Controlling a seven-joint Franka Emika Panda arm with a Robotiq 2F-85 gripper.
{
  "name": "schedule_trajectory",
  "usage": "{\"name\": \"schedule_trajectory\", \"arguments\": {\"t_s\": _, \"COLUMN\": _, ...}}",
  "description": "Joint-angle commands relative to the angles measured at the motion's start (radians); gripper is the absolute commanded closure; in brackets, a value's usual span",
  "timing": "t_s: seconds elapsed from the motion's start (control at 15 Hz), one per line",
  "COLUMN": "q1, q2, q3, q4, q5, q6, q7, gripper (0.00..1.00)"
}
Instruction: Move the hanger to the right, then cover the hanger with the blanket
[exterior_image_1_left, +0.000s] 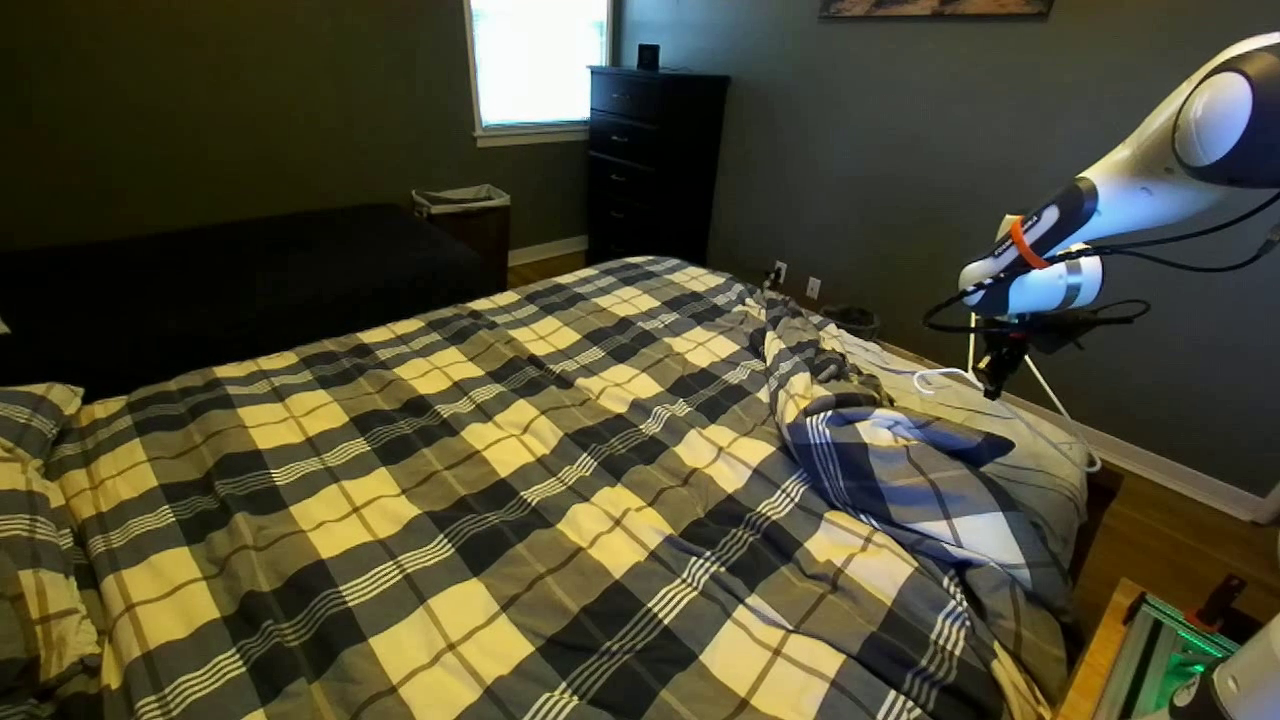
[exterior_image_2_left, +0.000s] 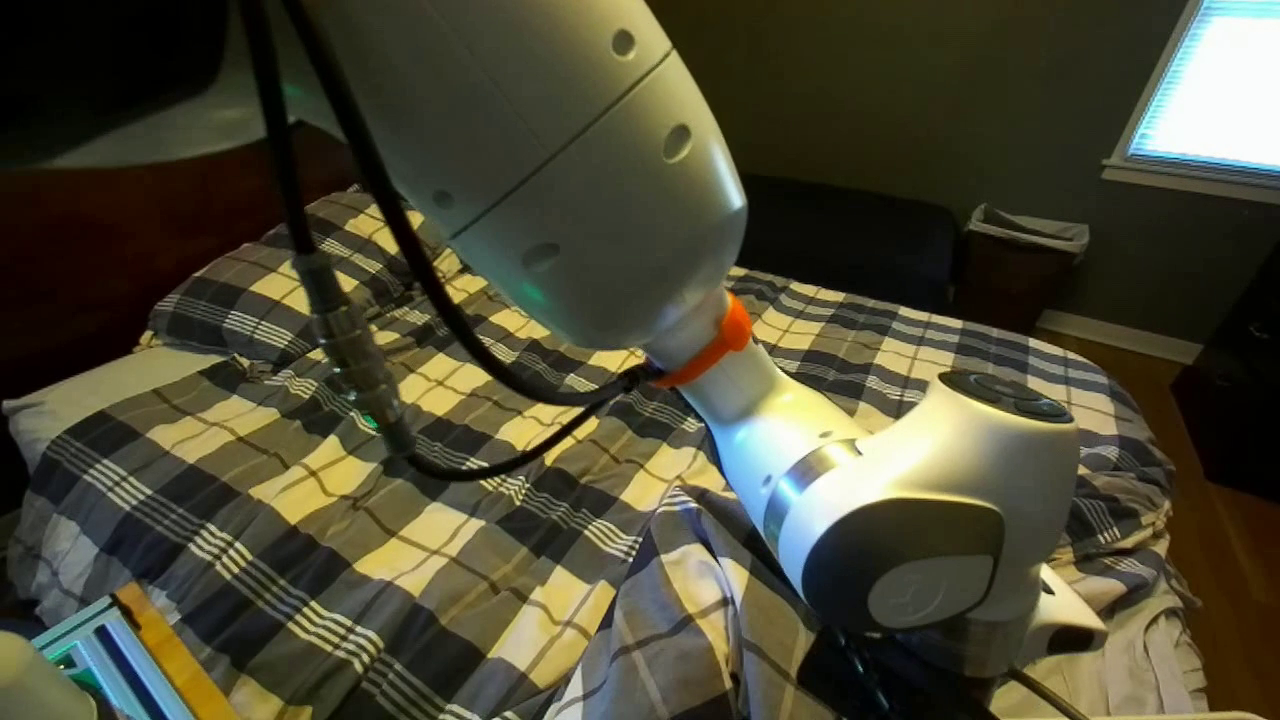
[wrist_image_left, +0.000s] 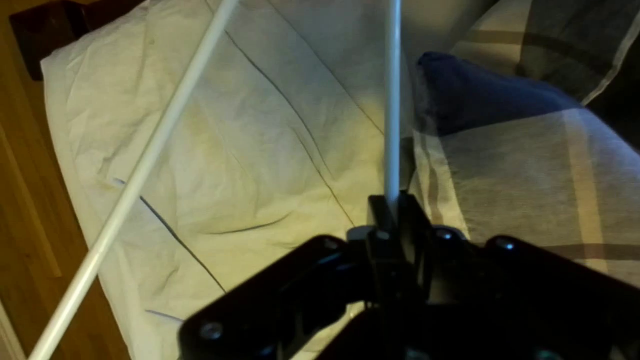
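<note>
The hanger (wrist_image_left: 131, 185), a thin, smooth white rod bent into a triangle with a curled hook, is pinched in the gripper (wrist_image_left: 392, 206), whose black fingers close on one straight length of it over the sheet (wrist_image_left: 240, 160); whether any of it touches fabric, I cannot tell. In the wrist view a second length slants across that creased, cream cloth and out above the wood floor (wrist_image_left: 30, 210). The blanket (exterior_image_1_left: 520, 450), checked in pale yellow, grey and black with white stripes, lies rippled, its edge heaped in thick folds beside the sheet. The arm (exterior_image_1_left: 1150, 200) is rounded and shiny white, ringed by an orange band (exterior_image_2_left: 736, 322). Beyond stand a boxy, dark chest (exterior_image_1_left: 655, 165) and a cloth-lined hamper (exterior_image_1_left: 490, 235).
</note>
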Motion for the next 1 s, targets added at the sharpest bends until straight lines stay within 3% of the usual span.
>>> {"name": "schedule_trajectory", "arguments": {"t_s": 0.0, "q1": -0.062, "q2": 0.089, "q3": 0.037, "q4": 0.121, "q5": 0.025, "q6": -0.046, "q7": -0.062, "gripper": 0.98}}
{"name": "schedule_trajectory", "arguments": {"t_s": 0.93, "q1": -0.161, "q2": 0.361, "q3": 0.104, "q4": 0.48, "q5": 0.023, "q6": -0.217, "q7": -0.118, "gripper": 0.98}}
